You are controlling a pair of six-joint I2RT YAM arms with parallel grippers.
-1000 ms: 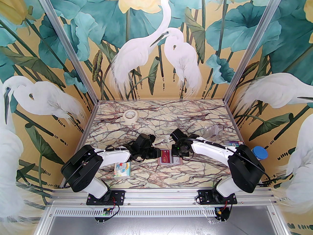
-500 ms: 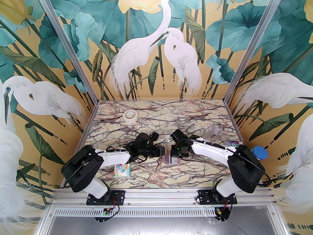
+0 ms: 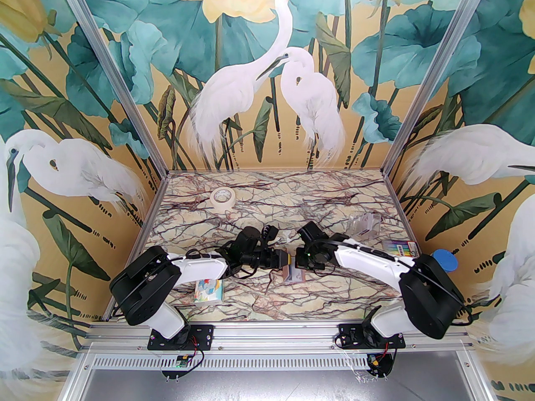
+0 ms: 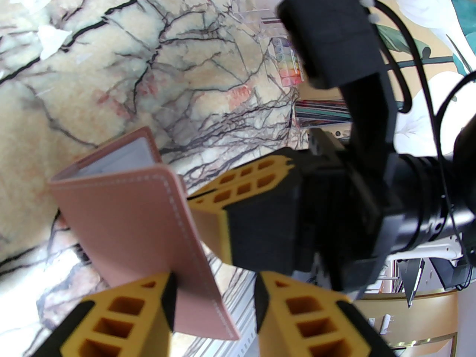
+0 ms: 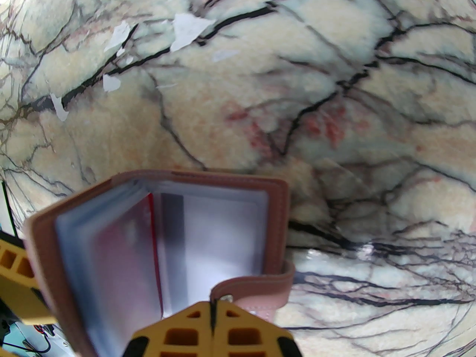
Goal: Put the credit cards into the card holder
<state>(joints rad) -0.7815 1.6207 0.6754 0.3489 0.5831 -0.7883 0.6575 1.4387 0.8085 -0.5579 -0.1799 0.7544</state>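
One pink card holder (image 3: 294,275), with one red card (image 5: 122,259) visible inside. Left of the holder, one cartoon-printed tissue pack (image 3: 209,289); far behind-left, one tape roll (image 3: 221,197). To the holder's right, one clear plastic box (image 3: 365,224), one rainbow-striped pack (image 3: 402,249), one blue-lidded tub (image 3: 445,260). Just behind, at least five white paper scraps (image 5: 189,30).

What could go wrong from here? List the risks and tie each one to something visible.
1. The right gripper seems shut on just the snap strap of the card holder; that slim pinch could slip and the half-open holder would flop.
2. The left gripper stands open astride the pink cover; a careless squeeze or push may tip the holder.
3. A red card sits in a sleeve; jostling might slide it out.
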